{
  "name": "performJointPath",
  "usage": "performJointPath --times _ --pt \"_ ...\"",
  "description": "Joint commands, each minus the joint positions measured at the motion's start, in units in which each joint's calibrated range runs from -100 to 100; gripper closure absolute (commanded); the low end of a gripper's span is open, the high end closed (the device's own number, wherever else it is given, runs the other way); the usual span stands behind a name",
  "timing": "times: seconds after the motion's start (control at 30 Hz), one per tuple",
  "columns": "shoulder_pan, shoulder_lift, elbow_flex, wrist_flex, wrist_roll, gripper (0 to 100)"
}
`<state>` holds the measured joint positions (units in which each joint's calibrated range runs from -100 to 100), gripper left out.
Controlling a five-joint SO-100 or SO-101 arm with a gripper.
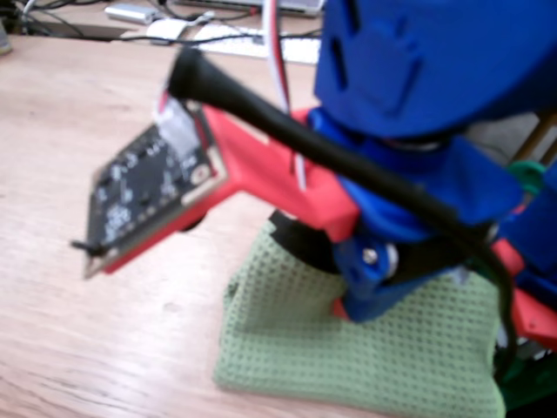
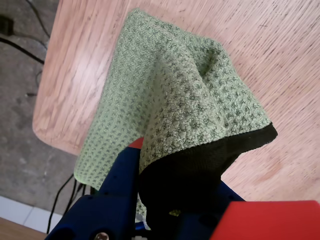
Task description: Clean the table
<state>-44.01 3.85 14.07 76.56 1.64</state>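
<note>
A green waffle-weave cloth (image 2: pixel 175 90) lies bunched on the reddish-brown wooden table (image 2: pixel 280 65), close to its rounded corner. In the wrist view my gripper (image 2: pixel 150 162) comes in from the bottom edge. Its blue finger (image 2: pixel 122 172) shows on the left, and the cloth drapes over the other finger and hides it. A fold of the cloth is pinched between them. In the fixed view the cloth (image 1: pixel 365 348) lies bunched on the table (image 1: pixel 87 131) under the blue and red arm (image 1: pixel 409 131), which hides the fingers.
The table's edge and rounded corner (image 2: pixel 42 132) lie just beside the cloth, with grey floor and cables (image 2: pixel 20 70) below. A white keyboard (image 1: pixel 261 43) and other devices sit along the far edge. The wrist camera board (image 1: pixel 152 196) sticks out to the left.
</note>
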Motion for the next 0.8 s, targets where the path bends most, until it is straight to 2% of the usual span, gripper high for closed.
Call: performJointPath --times 0.0,0.07,0.2,0.43,0.5,0.63,0.7,0.77 --pt "1.5 1.7 -1.6 -0.9 0.3 99" --pt "5.9 2.1 -1.7 -1.1 0.4 99" --pt "6.1 6.6 -1.7 -6.5 0.4 99" --pt "5.9 8.5 -1.7 -6.6 0.5 98" --pt "5.9 7.8 -1.7 -6.1 0.5 91" --pt "5.9 7.6 -1.6 -5.4 0.5 64" --pt "5.9 7.6 -1.6 -5.3 0.5 59" --pt "5.9 7.5 -1.6 -5.3 0.5 58"
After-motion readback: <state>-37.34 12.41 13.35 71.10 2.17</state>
